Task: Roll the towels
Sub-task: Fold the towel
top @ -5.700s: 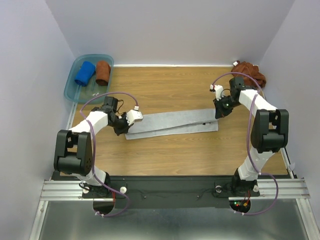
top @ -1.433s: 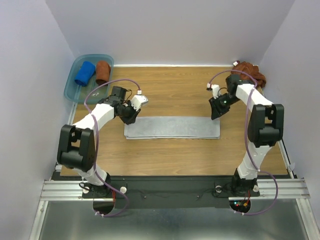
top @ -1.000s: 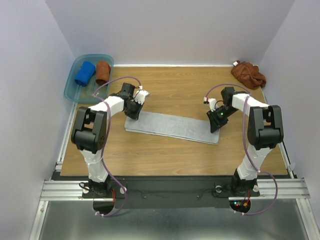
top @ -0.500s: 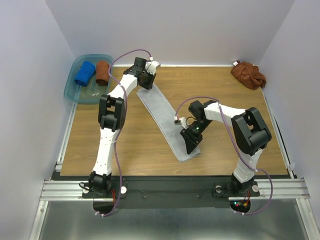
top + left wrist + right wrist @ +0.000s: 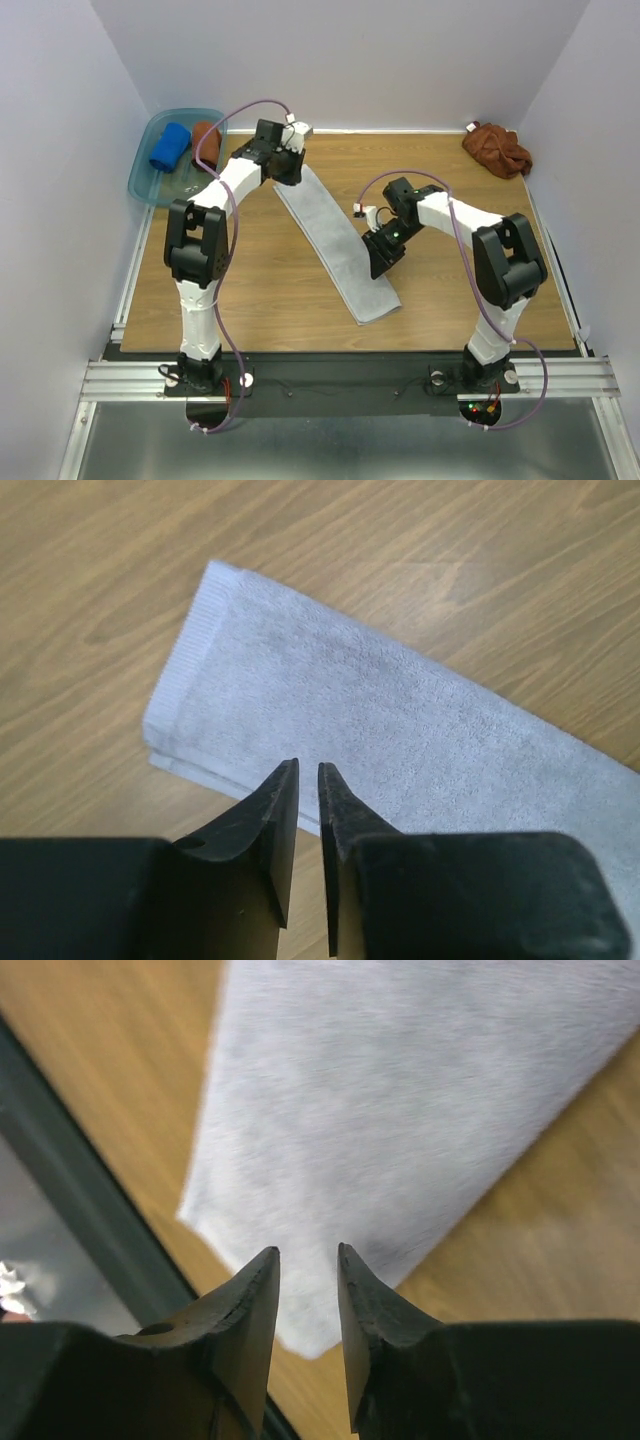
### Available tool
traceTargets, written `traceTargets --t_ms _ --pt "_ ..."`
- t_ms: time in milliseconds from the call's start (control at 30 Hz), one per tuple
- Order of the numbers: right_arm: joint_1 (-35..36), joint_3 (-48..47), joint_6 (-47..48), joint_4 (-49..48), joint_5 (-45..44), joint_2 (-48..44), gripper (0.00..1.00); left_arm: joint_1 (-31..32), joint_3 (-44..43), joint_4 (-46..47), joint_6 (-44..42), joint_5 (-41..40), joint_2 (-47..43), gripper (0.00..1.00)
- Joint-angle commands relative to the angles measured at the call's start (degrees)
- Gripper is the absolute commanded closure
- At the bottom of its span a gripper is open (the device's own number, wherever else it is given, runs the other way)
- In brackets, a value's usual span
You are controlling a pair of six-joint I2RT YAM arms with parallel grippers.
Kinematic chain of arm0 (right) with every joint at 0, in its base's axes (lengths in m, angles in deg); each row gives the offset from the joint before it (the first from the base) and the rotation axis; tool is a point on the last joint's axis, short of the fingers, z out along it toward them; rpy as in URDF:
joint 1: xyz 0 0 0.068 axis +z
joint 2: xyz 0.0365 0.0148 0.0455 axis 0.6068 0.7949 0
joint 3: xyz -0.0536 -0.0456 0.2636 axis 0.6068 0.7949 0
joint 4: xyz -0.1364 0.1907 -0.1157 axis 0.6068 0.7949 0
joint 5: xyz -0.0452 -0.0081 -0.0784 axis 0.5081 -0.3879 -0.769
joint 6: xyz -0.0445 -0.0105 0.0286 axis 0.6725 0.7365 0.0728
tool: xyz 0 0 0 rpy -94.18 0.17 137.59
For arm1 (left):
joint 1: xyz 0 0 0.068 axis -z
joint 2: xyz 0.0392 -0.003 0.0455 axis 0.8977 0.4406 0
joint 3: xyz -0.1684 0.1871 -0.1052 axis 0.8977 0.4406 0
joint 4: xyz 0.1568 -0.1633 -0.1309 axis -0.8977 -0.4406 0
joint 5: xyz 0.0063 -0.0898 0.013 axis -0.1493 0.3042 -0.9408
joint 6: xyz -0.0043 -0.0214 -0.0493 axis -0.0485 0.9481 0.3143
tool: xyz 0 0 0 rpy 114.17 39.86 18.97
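A light grey towel (image 5: 340,248), folded into a long strip, lies flat and diagonal on the wooden table, from back centre toward the front. My left gripper (image 5: 291,168) hovers over its far end. In the left wrist view the towel (image 5: 400,710) lies below the left gripper (image 5: 308,765), whose jaws stand a narrow slit apart with nothing between them. My right gripper (image 5: 381,260) hangs by the strip's right edge, near its front half. In the right wrist view the right gripper (image 5: 305,1250) is open and empty above the towel's near corner (image 5: 400,1090). A rust-brown towel (image 5: 497,147) lies crumpled at the back right corner.
A translucent blue tub (image 5: 145,172) stands at the back left, holding a blue roll (image 5: 170,146) and a brown roll (image 5: 206,144). The table's dark front edge (image 5: 90,1220) shows just beyond the towel's corner in the right wrist view.
The grey strip swung from lying across the table to a diagonal. The left gripper carried its end to the back and let go. The right gripper released the front end and drew back.
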Motion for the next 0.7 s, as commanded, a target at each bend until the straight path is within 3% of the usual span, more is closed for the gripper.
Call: traceTargets --t_ms 0,233,400,600,667 --pt "0.1 -1.6 -3.1 -5.2 -6.5 4.2 0.66 1.4 4.2 1.0 4.2 -2.0 1.4 0.78" --pt "0.2 4.6 -5.2 -8.5 -0.5 4.9 0.66 1.6 2.4 1.5 2.1 -0.6 7.5 0.82" --pt "1.7 7.7 -11.3 -15.1 7.8 7.7 0.66 1.8 -6.8 -1.9 -0.5 0.9 14.2 0.89" --pt "6.2 6.7 -16.9 -20.1 14.1 12.8 0.61 1.8 -17.7 -4.0 -3.1 0.4 20.8 0.88" --pt "6.6 6.3 -17.1 -20.3 15.7 12.2 0.58 1.7 -18.6 -3.7 -3.6 0.0 19.5 0.82"
